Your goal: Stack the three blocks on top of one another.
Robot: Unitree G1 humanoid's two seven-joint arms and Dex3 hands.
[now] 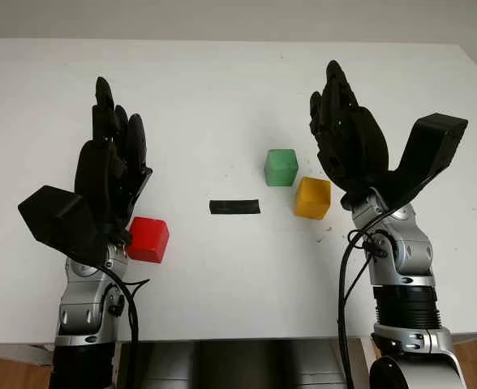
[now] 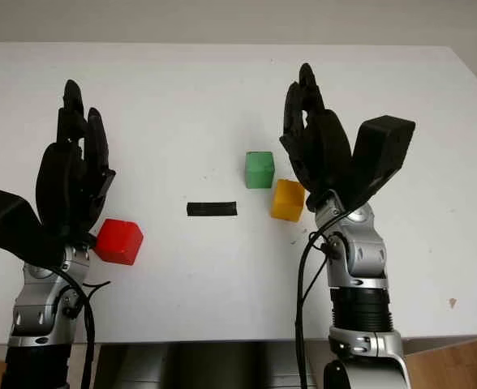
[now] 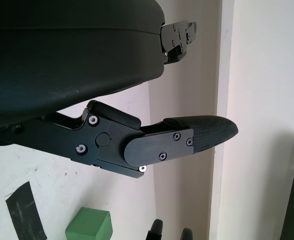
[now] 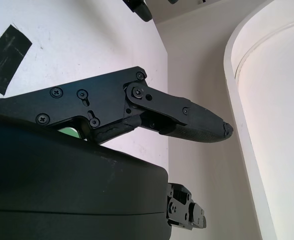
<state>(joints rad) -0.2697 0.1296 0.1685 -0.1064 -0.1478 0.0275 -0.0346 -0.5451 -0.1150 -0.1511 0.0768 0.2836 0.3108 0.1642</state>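
Note:
A red block [image 1: 148, 239] sits on the white table [image 1: 222, 97] at the front left, just right of my left hand [image 1: 113, 150], which is raised and open. A green block [image 1: 281, 167] stands near the table's middle, and a yellow block [image 1: 312, 198] lies just in front and to the right of it, nearly touching its corner. My right hand [image 1: 342, 126] is open and held about level just right of those two blocks. In the left wrist view the green block [image 3: 89, 226] appears beyond my left hand's finger [image 3: 197, 135].
A short strip of black tape [image 1: 234, 207] lies flat on the table between the red block and the yellow one. The table's front edge [image 1: 238, 339] runs beneath both forearms. Bare table stretches behind the blocks.

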